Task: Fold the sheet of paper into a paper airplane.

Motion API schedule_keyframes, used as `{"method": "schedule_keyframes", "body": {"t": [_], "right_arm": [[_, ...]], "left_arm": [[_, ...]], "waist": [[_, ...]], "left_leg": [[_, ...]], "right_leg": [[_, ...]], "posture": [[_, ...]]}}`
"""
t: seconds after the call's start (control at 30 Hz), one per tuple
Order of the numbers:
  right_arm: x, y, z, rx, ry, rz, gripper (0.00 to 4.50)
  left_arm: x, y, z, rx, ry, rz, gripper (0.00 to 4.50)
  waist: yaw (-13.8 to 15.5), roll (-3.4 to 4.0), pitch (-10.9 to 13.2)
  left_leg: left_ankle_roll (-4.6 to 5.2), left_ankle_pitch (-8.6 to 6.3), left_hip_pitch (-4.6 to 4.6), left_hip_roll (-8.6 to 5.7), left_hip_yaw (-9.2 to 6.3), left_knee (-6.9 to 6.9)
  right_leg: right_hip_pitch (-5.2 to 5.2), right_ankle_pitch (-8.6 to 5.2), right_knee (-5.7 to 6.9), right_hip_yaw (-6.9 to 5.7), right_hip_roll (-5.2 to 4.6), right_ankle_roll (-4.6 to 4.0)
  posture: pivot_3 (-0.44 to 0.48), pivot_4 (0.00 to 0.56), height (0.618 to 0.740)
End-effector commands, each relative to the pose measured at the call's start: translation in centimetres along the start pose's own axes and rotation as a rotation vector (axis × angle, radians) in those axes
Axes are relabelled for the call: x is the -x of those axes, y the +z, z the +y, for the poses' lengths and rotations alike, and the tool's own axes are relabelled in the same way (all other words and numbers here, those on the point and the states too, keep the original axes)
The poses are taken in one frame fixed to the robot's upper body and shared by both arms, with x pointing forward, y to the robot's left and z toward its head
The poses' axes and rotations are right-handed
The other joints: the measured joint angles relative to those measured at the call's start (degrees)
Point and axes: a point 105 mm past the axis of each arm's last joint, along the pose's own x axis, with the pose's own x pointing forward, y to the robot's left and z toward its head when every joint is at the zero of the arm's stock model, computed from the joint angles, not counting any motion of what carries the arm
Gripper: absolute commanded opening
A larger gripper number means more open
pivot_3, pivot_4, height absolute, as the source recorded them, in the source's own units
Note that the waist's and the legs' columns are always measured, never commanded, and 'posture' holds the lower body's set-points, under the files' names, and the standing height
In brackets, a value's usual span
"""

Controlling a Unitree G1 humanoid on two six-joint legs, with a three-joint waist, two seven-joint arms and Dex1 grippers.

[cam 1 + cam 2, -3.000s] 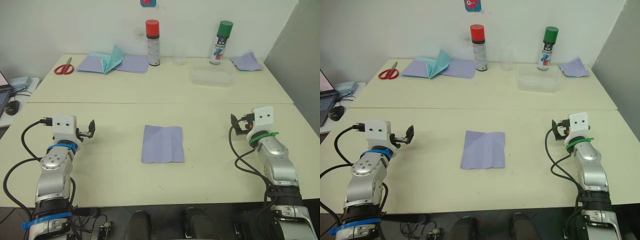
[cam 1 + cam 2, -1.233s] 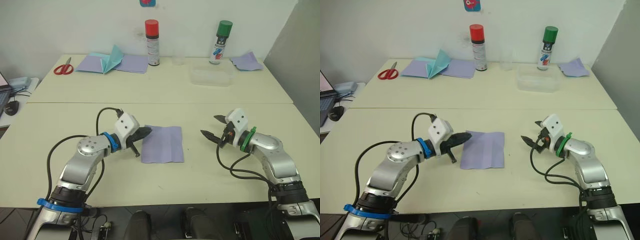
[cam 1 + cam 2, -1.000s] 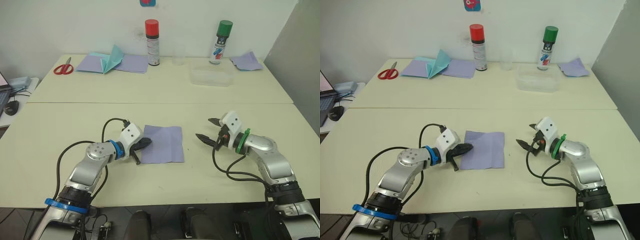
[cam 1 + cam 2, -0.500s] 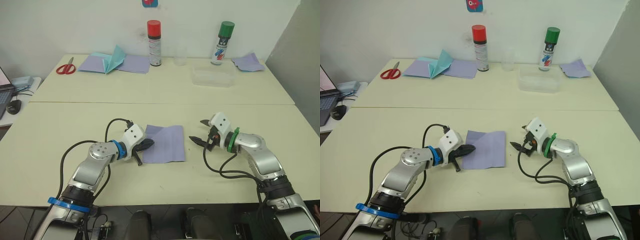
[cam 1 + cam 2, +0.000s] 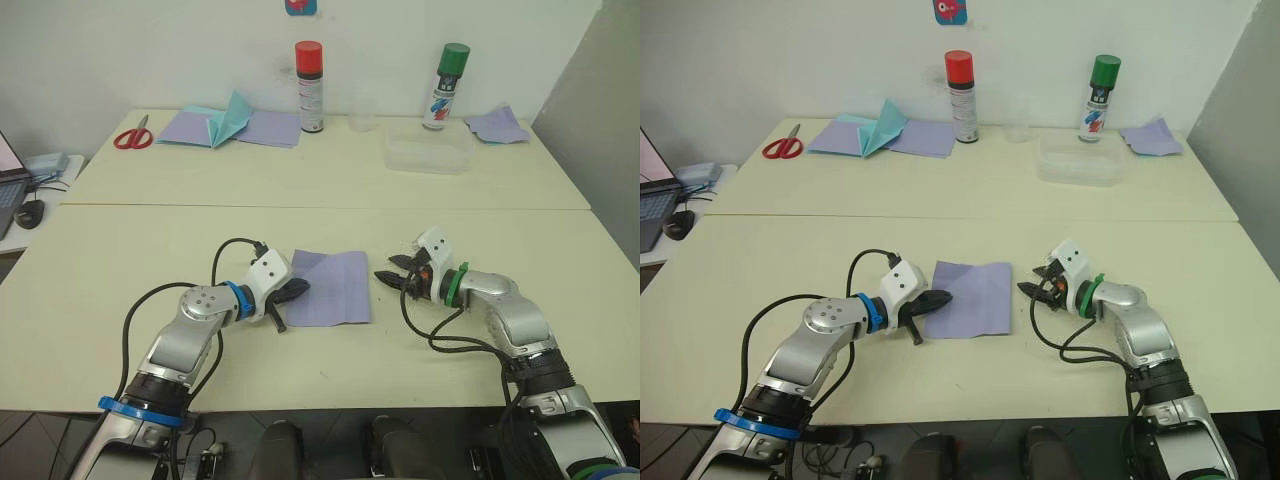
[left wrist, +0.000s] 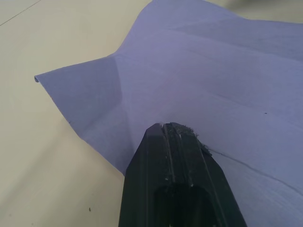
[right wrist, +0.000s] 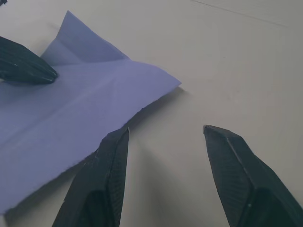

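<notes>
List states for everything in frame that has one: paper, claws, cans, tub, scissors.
sheet of paper: unfolded, faint creases, left edge lifted off the table.
left claw: shut on the sheet's left edge.
right claw: open, beside the sheet's right edge, not touching.
red-capped spray can: upright, capped.
green-capped spray can: upright, capped.
clear plastic tub: upright, looks empty.
scissors: lying flat, blades closed.

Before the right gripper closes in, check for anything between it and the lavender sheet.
Nothing visible does. The right gripper is open just off the edge of the sheet of paper, with bare table between them. The left gripper is shut on the opposite edge.
</notes>
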Motion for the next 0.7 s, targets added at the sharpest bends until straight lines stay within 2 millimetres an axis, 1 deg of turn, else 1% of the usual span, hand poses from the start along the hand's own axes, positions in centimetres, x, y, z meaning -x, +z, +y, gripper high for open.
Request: {"method": "schedule_keyframes", "body": {"t": [0.03, 0.3, 0.47, 0.6, 0.7], "right_arm": [[-0.1, 1.1, 0.6, -0.044, 0.005, -0.010, 2.81], [-0.2, 0.6, 1.2, -0.252, -0.010, 0.027, 2.81], [-0.4, 0.7, 1.5, -0.337, -0.004, 0.022, 2.81], [-0.4, 0.8, 1.7, -0.370, 0.002, 0.022, 2.81], [-0.4, 1.0, 1.8, -0.336, 0.003, 0.021, 2.81]], "left_arm": [[-0.2, -1.8, -1.0, 0.021, -0.031, 0.060, 0.00], [-0.1, -1.8, -1.2, 0.019, -0.035, 0.062, 0.00], [-0.2, -1.7, -1.3, 0.015, -0.041, 0.061, 0.00], [-0.2, -1.7, -1.2, 0.010, -0.044, 0.062, 0.00], [-0.2, -1.6, -1.1, 0.007, -0.044, 0.062, 0.00]], "waist": [[0.0, 0.02, 0.0], [0.0, 0.06, 0.0], [0.0, 0.07, -0.1], [-0.1, 0.07, -0.1], [-0.1, 0.08, -0.1]], "left_leg": [[0.00, 0.00, 0.00, 0.01, -0.01, 0.00], [0.00, 0.00, 0.00, 0.01, 0.00, 0.00], [0.00, 0.00, 0.01, 0.01, -0.01, -0.01], [0.00, 0.00, 0.00, 0.01, -0.01, -0.01], [0.00, 0.00, 0.00, 0.01, -0.01, -0.01]], "right_leg": [[0.00, 0.00, 0.00, -0.01, 0.00, 0.00], [0.00, 0.00, 0.00, 0.00, 0.00, 0.00], [0.00, 0.00, -0.01, -0.02, 0.00, 0.00], [0.00, 0.00, -0.01, -0.02, 0.01, 0.00], [0.00, 0.00, -0.02, -0.01, 0.01, 0.00]], "posture": [[0.000, 0.150, 0.740], [0.000, 0.150, 0.740], [0.000, 0.150, 0.740], [0.000, 0.150, 0.740], [0.000, 0.150, 0.740]]}}
